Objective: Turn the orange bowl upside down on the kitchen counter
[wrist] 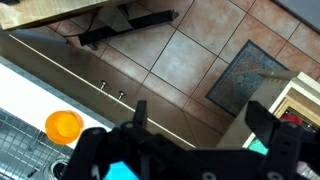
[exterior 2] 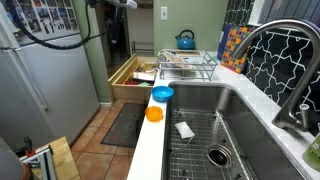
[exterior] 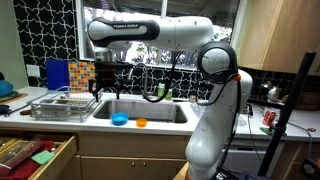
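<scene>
Pale kitchen counter [exterior 2: 147, 152] holds orange bowl [exterior 2: 154, 114], blue bowl [exterior 2: 162, 94].

The small bowl [exterior 2: 154, 114] and the bigger bowl [exterior 2: 162, 94] sit near each other on the front strip of the kitchen counter [exterior 2: 143, 155], just in front of the sink [exterior 2: 215, 125]. The dish rack [exterior 2: 188, 68] stands on the counter beside the sink, and an open drawer [exterior 2: 133, 75] sticks out below it. My gripper [wrist: 200, 130] hangs high above the counter's front edge, with a mat [wrist: 250, 75] on the floor below.
</scene>
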{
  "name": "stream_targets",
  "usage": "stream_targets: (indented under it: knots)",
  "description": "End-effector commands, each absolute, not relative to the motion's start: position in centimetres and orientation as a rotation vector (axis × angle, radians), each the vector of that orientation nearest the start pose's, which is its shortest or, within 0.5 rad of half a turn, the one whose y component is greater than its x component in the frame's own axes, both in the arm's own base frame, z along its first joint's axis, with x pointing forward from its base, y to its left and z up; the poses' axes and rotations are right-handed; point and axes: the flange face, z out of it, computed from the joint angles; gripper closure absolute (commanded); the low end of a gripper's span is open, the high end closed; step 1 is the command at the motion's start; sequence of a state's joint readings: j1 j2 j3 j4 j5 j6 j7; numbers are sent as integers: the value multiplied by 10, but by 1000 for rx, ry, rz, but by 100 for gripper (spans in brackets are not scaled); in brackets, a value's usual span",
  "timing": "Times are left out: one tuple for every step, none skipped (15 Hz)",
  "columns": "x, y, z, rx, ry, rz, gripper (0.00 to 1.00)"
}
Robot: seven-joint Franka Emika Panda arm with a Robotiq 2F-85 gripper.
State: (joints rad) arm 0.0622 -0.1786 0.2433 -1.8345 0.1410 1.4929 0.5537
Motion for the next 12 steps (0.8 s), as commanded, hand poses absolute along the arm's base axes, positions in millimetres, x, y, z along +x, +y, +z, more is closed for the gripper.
stream_targets:
  knots:
    - [456, 170, 587, -3082, 397, 303, 0]
    - [456, 170, 587, -3082, 397, 303, 0]
    - [455, 166, 583, -3133, 415, 290, 0]
    - [457, 154, 571, -3199, 383, 249, 0]
    - [458, 141, 563, -3233, 387, 287, 0]
    - [459, 125, 553, -3278, 353, 230, 0]
    - [461, 114, 547, -3319, 303, 185, 0]
    - [463, 100, 538, -3337, 214, 108, 0]
    - [465, 90, 531, -3353, 126, 54, 0]
    - [468, 75, 520, -3338, 73, -3, 0]
    - [469, 64, 512, -3318, 23, -52, 0]
    - [469, 51, 504, -3277, -29, -69, 0]
